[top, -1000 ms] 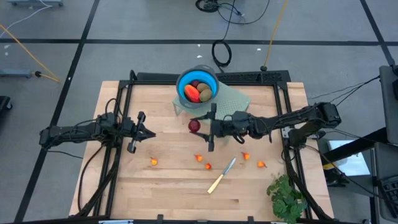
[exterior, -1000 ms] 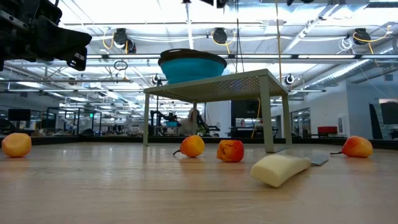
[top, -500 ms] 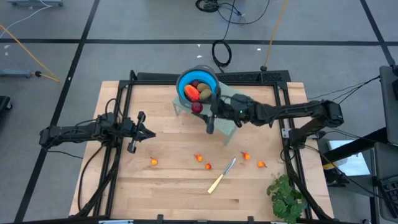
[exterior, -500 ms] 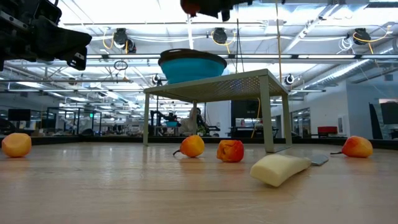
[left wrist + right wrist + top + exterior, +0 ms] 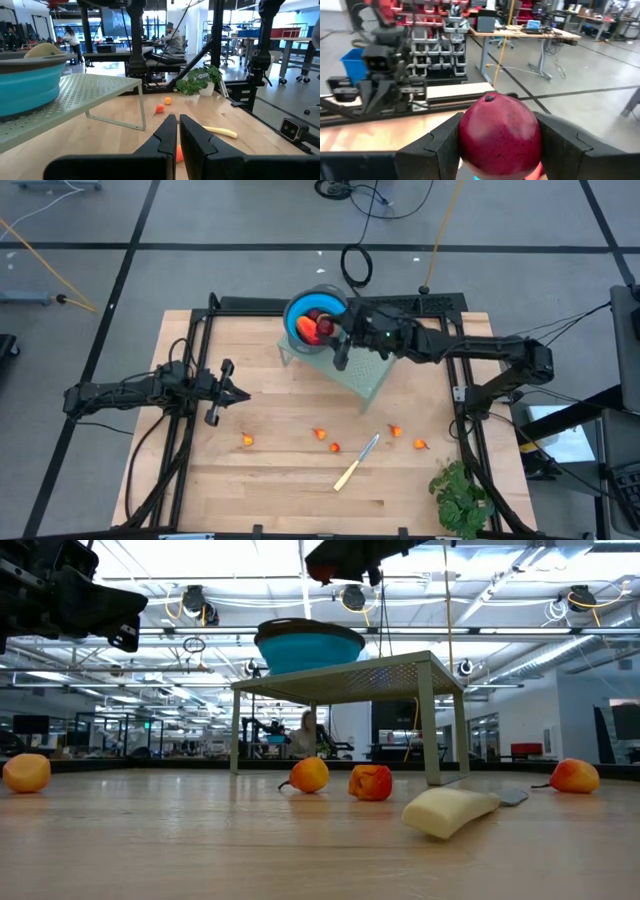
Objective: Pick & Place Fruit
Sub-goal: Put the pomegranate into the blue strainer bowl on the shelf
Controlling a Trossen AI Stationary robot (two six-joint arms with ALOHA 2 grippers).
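Right wrist view shows you the right gripper clamped on a dark red ball above the blue bowl; likely smooth, rigid and light, so grip its widest middle.

Floor: grey, dark seams, cables.
Ceiling: bright strip lights, pipes.
Far room: desks, red bins, seated person.
Table: pale wood.
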